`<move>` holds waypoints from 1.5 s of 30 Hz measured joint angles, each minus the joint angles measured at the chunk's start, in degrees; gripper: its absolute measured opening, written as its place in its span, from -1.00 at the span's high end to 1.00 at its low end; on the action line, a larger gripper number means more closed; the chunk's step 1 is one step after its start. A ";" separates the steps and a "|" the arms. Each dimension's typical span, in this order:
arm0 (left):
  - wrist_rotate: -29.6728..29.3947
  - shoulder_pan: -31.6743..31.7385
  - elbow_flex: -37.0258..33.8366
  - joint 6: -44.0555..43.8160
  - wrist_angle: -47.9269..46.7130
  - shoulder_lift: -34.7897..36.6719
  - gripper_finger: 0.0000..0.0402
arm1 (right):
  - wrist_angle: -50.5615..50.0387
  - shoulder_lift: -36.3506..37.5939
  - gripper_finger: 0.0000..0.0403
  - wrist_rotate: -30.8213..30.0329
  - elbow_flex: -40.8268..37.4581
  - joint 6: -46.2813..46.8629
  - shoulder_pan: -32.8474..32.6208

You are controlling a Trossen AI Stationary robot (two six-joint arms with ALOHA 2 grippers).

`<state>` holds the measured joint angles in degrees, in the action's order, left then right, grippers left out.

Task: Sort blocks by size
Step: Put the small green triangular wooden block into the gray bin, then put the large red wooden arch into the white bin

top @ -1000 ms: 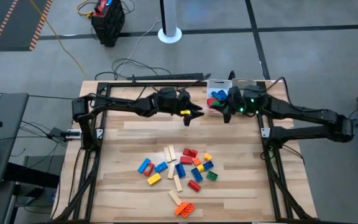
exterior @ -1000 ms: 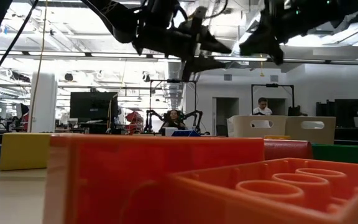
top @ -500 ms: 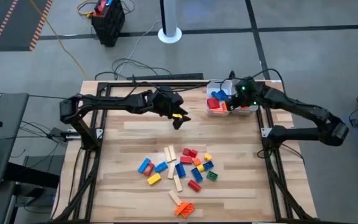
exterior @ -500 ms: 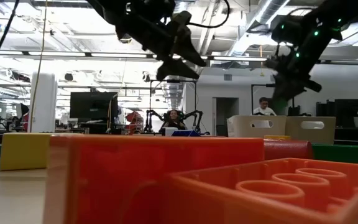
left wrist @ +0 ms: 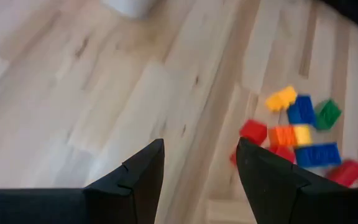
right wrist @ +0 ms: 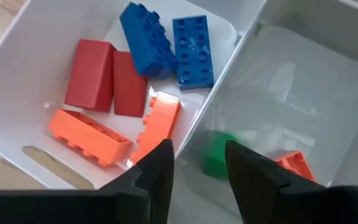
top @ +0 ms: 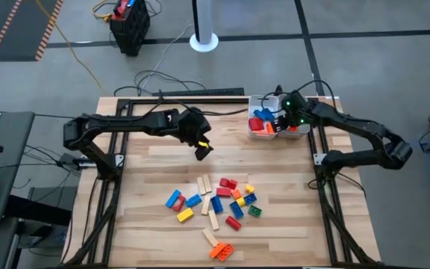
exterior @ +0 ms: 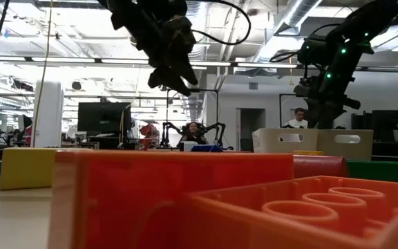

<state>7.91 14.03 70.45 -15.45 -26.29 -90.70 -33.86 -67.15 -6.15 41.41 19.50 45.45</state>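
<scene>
1. Two trays sit at the desk's far right corner: the nearer white tray (right wrist: pixel 17 56) holds red, blue and orange blocks (right wrist: pixel 135 68), lying loosely at mixed angles; the second tray (right wrist: pixel 303 93) beside it holds a small green block (right wrist: pixel 216 152) and a small orange one. This reads as a split by size, bigger bricks in one tray, small ones in the other.
2. Right gripper (top: pixel 281 124) hangs over the wall shared by the two trays; its jaws stand apart with nothing between them. Judgement: it is over the trays because that is where blocks get dropped.
3. Left gripper (top: pixel 201 149) hovers over bare desk (top: pixel 148 187) toward the far edge, jaws apart and empty in its wrist view, pointed toward the loose blocks. Judgement: it is placed to go for the next pick.
4. Unsorted pile (top: pixel 215 205) lies near the middle of the desk, toward the near edge, well apart from the trays.
5. Orientation: the pale wooden bars (top: pixel 204 184) in the pile run roughly from far edge to near edge, some slightly skewed; one lies nearest the near edge next to an orange block (top: pixel 221 251). Studded bricks point every way, with no common axis.
6. Most of the sorting is judged not yet done.
</scene>
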 joint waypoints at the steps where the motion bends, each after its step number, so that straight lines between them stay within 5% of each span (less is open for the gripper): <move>1: 0.04 -0.21 0.01 -0.01 -1.43 -0.01 0.04 | 0.05 0.09 0.09 0.02 0.00 -0.38 0.17; 18: 5.70 -12.05 0.00 0.72 -23.29 -0.11 0.04 | -3.37 8.36 -0.26 0.34 0.00 -6.20 0.45; 31: 4.81 -21.54 -3.08 -30.64 -24.05 -0.15 0.04 | -9.10 17.89 -0.27 -0.09 4.58 -8.91 -2.36; 45: -3.65 -31.65 -3.20 -52.73 -23.35 -4.29 0.04 | -9.75 15.65 -0.27 -4.81 17.24 -13.62 -6.19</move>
<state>4.26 -17.62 67.24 -68.19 -49.64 -94.99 -43.62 -51.50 -10.96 58.65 5.88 39.26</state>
